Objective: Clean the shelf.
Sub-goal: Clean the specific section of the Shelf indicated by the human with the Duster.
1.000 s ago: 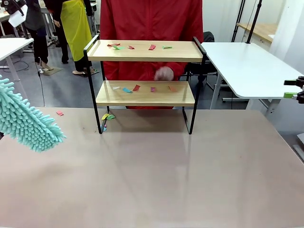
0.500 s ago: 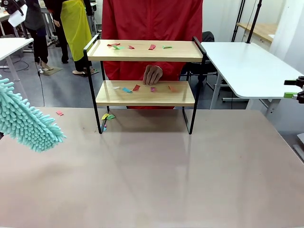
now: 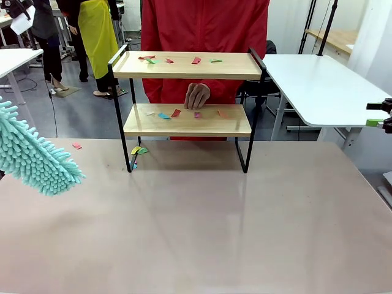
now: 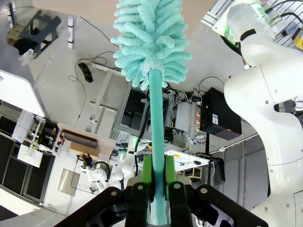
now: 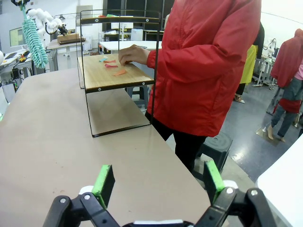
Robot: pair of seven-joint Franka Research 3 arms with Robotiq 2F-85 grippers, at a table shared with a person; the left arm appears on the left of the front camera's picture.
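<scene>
Left gripper (image 4: 158,171): I see it clamped tight on the duster's teal handle, a green pad on either side.
Duster (image 3: 33,156): the fluffy teal head is tilted at the desk's (image 3: 202,233) left edge, well apart from the shelf.
Stray scrap (image 3: 76,146): one pink bit lies near the desk's far left corner.
Shelf (image 3: 187,73): it stands upright at the middle of the desk's far edge, with all its legs on the desk.
Scraps, top board (image 3: 196,60): several coloured paper bits are strewn along it.
Scraps, lower board (image 3: 176,113): a few more are spread across the middle.
Scraps, desk (image 3: 139,150): a small cluster lies by the shelf's left legs.
Hand (image 3: 197,95): a person in a red jacket (image 3: 202,24) stands behind the shelf, with fingers down at the lower board's back edge.
Right gripper (image 5: 158,181): I see the jaws wide with nothing between them, at the desk's right edge, facing the shelf.
</scene>
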